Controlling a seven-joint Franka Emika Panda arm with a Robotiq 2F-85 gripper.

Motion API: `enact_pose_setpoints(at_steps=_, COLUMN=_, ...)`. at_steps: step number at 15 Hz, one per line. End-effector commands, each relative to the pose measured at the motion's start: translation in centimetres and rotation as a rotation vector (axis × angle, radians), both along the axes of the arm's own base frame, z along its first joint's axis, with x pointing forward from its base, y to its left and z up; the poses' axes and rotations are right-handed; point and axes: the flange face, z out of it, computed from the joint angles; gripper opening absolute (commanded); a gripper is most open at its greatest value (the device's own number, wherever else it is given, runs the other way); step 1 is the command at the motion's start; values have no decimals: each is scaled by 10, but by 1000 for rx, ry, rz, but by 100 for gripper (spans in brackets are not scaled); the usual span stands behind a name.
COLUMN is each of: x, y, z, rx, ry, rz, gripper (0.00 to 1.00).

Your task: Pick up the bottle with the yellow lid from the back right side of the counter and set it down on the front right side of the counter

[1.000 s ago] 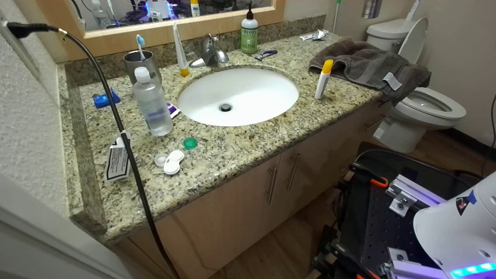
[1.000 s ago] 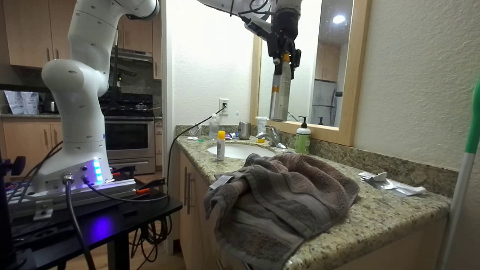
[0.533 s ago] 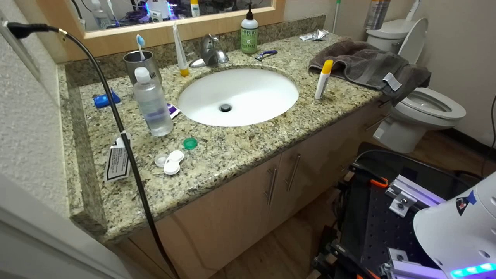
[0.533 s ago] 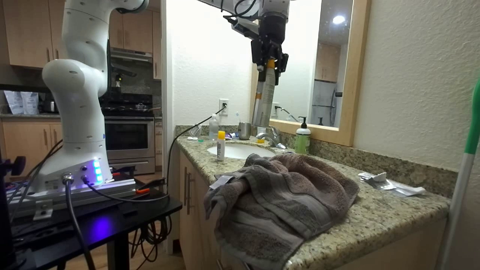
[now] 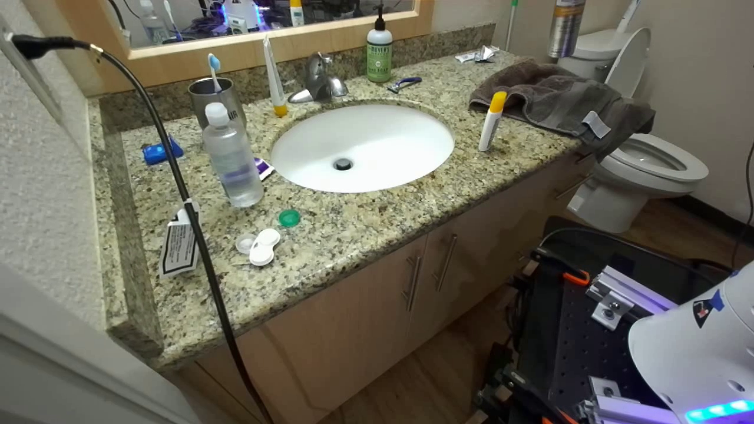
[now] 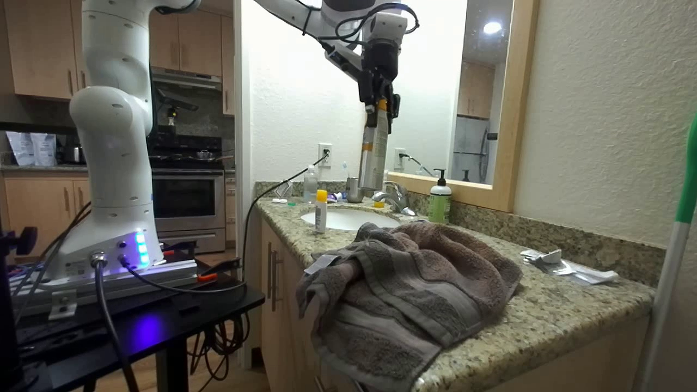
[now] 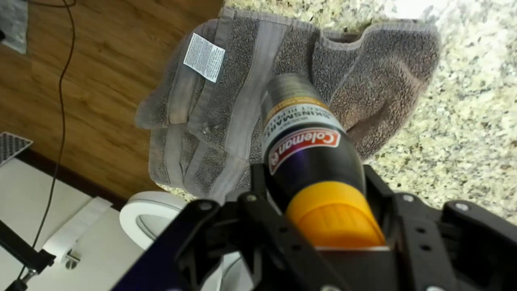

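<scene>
My gripper (image 6: 380, 123) is shut on a large Coleman spray bottle (image 6: 373, 163) with a yellow-orange cap, held high in the air, base down and slightly tilted. In the wrist view the gripper's fingers (image 7: 258, 178) stand on both sides of this bottle (image 7: 311, 155), at the cap; the towel lies beneath. In an exterior view only its lower part (image 5: 566, 32) shows at the top edge. A small slim white bottle with a yellow lid (image 5: 490, 126) stands upright on the granite counter (image 5: 353, 221), right of the sink; it also shows there (image 6: 321, 215).
A grey-brown towel (image 6: 408, 294) is heaped on the counter and hangs over its front edge. A green soap bottle (image 5: 379, 56), razor (image 5: 404, 83) and foil packets (image 6: 569, 268) lie toward the back. The sink (image 5: 365, 138), faucet (image 5: 321, 82) and clear water bottle (image 5: 232, 156) are farther left.
My gripper, with the spray bottle in it, has moved leftward and lower in one exterior view, and its base has come lower in the other. The small white bottle has not moved.
</scene>
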Motion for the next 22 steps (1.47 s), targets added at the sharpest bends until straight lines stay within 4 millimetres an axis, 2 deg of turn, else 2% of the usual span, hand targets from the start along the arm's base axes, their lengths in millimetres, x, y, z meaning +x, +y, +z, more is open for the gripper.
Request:
enact_pose_setpoints(at_steps=1, x=-8, y=57, z=-6, rx=-6, ry=-8, rz=144, gripper=31)
enact_pose_setpoints(at_steps=4, x=-21, y=78, z=-11, rx=73, ry=-41, rz=176, gripper=31)
enact_pose_setpoints(at_steps=8, x=-37, y=91, z=-26, rx=107, ry=-120, rz=215, gripper=31)
enact_pose_setpoints(at_steps=15, x=-28, y=109, z=-61, rx=47, ry=-236, rz=254, gripper=31)
enact_pose_setpoints(at_steps=17, x=-24, y=106, z=-60, rx=56, ry=-209, rz=249, gripper=31)
enact_pose_setpoints(at_steps=18, x=-23, y=108, z=-63, rx=58, ry=-207, rz=251, gripper=56)
enact_pose_setpoints(at_steps=21, x=-22, y=108, z=-63, rx=58, ry=-206, rz=252, gripper=56)
enact_pose_setpoints(at_steps=22, x=-19, y=108, z=-64, rx=53, ry=-202, rz=245, gripper=31)
